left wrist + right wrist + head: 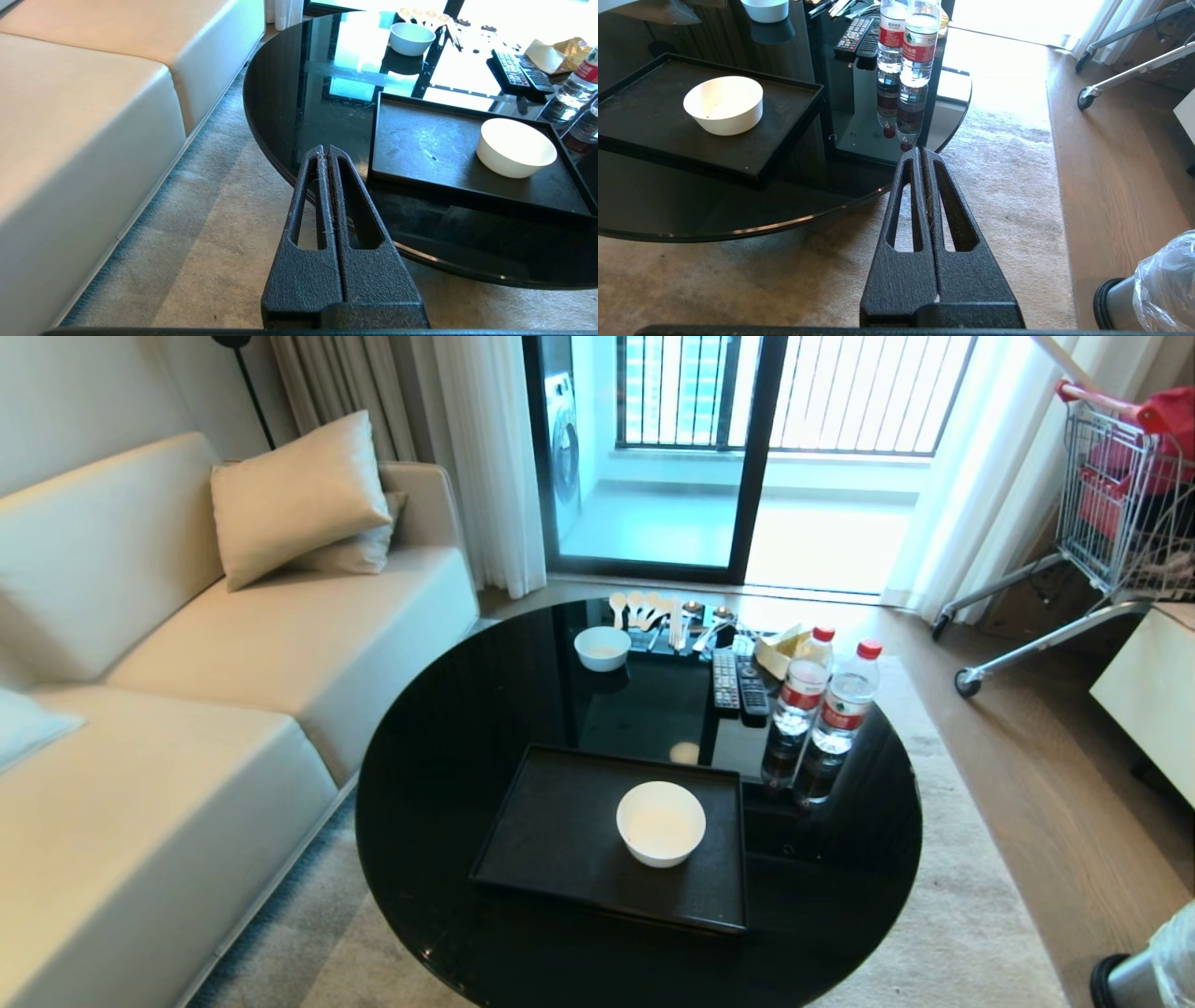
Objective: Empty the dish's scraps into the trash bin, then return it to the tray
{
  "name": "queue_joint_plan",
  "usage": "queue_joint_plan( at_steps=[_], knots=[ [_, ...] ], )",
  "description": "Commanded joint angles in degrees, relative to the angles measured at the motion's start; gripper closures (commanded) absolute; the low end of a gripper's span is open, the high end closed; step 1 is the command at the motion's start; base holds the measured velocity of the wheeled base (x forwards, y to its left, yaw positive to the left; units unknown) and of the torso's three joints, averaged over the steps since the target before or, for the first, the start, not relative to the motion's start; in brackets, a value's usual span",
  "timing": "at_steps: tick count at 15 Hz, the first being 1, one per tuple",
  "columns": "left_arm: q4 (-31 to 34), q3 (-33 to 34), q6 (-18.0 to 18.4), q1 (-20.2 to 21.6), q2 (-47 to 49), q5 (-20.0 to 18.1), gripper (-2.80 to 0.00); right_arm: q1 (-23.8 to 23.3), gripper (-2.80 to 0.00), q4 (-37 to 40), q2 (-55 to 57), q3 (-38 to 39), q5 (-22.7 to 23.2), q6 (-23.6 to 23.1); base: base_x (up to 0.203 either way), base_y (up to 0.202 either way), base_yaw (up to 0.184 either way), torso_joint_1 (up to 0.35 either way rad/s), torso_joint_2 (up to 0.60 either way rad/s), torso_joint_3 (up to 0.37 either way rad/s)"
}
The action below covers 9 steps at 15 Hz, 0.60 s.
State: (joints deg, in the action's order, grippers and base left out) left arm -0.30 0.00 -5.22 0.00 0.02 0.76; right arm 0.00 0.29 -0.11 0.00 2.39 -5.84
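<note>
The plain white round glossy bowl sits scrap-free on the matte black rectangular tray, the bag-lined dark bin on the floor nearby; left gripper and right gripper closed, empty; task appears complete.

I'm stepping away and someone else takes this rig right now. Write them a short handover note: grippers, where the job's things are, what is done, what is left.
Left gripper: jaws shut, empty, parked over the carpet by the round black glass table.
Right gripper: jaws shut, empty, parked over the carpet off the table's other side.
Glossy white round bowl: upright on the matte black rectangular tray, toward its right. It looks emptied; only tiny specks show inside.
Small dark bin with clear plastic liner: on the floor to the robot's right.
Done: bowl looks emptied and is on the tray.
Left: apparently nothing.
</note>
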Motion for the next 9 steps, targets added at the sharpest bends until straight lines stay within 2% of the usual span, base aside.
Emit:
queue_joint_plan(
  at_steps=[1,9],
  knots=[
    [-0.05,0.00,-0.05,0.00,-0.02,0.03,0.00,0.00,0.00,-0.03,0.11,0.00,-0.10,1.09,0.000,0.000,0.000,0.000,0.00,0.000],
    [-0.05,0.00,-0.05,0.00,-0.02,0.03,0.00,0.00,0.00,-0.04,0.11,0.00,-0.03,1.28,0.000,0.000,0.000,0.000,0.00,0.000]
  ],
)
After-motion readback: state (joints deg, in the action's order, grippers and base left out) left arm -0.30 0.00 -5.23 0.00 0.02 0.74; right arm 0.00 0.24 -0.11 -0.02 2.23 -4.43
